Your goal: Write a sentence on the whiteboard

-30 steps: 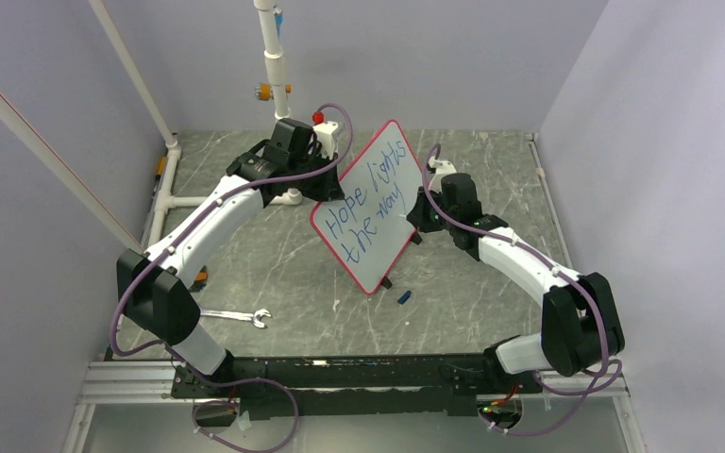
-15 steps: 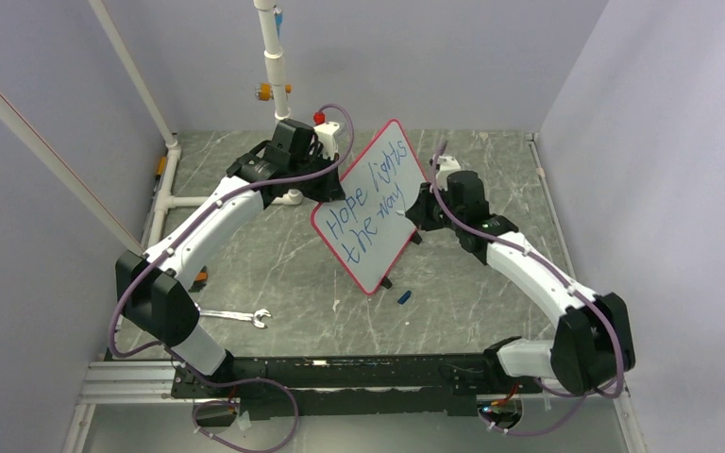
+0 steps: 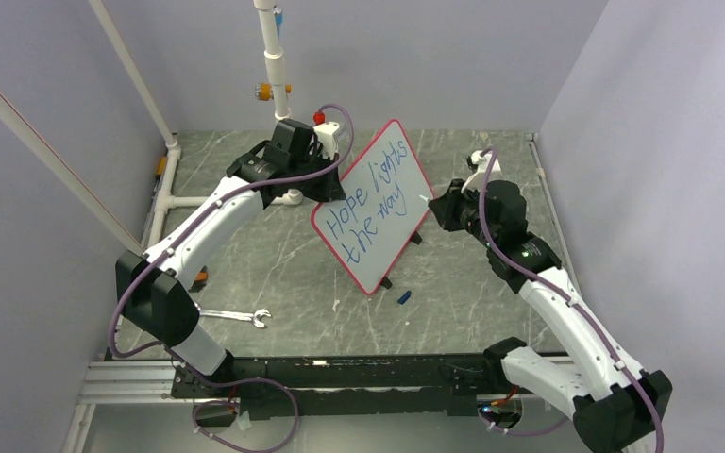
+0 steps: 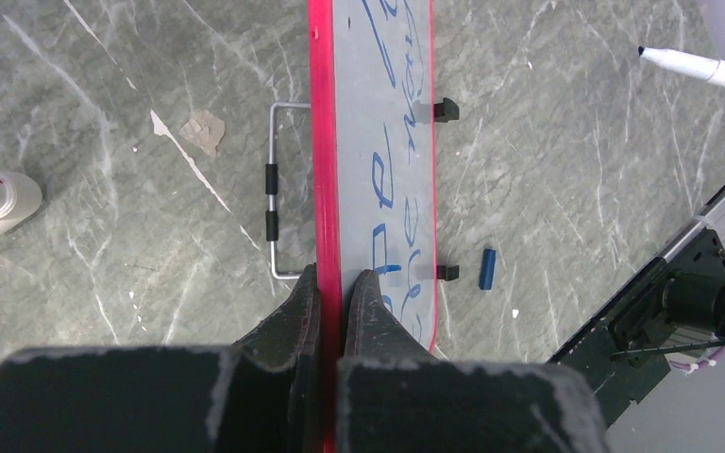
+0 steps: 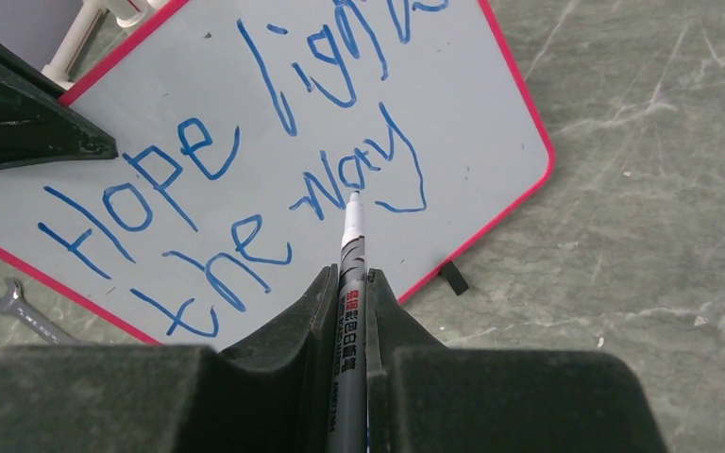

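Note:
The whiteboard (image 3: 368, 264) with a red border stands tilted on its black feet in the middle of the table. The sentence (image 3: 363, 209) in blue reads "Hope lights the way" on two lines; it also shows in the right wrist view (image 5: 245, 179). My left gripper (image 4: 332, 283) is shut on the whiteboard's red edge (image 4: 324, 142). My right gripper (image 5: 350, 283) is shut on a grey marker (image 5: 351, 255), held off the board to its right. In the top view the right gripper (image 3: 437, 206) is beside the board's right edge.
A blue marker cap (image 3: 403, 296) lies on the table in front of the board; it also shows in the left wrist view (image 4: 487, 267). A wrench (image 3: 236, 316) lies at the front left. White pipes (image 3: 274, 57) stand at the back left.
My right gripper has pulled the marker back to the right, away from the board's surface. The left gripper and the whiteboard have not moved.

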